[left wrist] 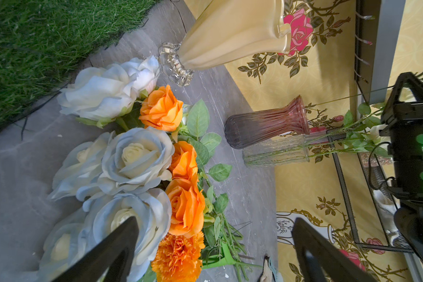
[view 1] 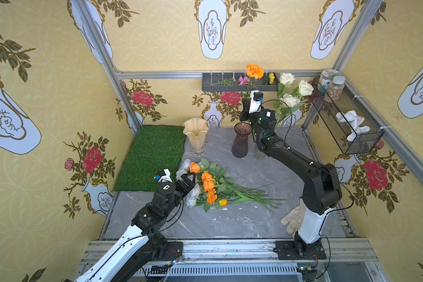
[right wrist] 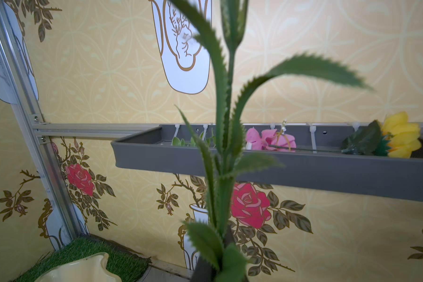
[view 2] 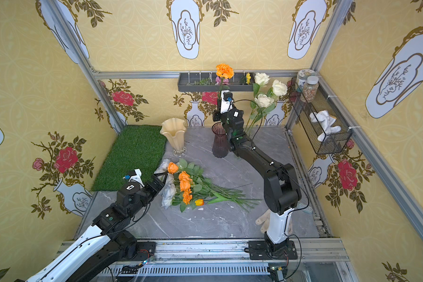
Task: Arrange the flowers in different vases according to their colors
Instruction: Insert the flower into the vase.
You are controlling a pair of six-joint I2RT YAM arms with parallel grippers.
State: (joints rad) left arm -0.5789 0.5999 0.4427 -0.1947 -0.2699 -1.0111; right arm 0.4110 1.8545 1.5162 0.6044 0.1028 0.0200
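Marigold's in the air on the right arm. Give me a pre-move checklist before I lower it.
1. Right jaws shut on marigold stem: ok.
2. Stem end lined up over purple vase mouth: cannot tell.
3. That vase upright and empty: ok.
4. Left jaws open above the pile, holding nothing: ok.
5. Cream roses sit in clear vase: ok.
6. Amber vase upright: ok.

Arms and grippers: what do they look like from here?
Both the left arm and right arm have white base links, black upper links, thin black cables and green status lights. A white camera mount with a blue connector tops each wrist. The left gripper has black triangular fingers.
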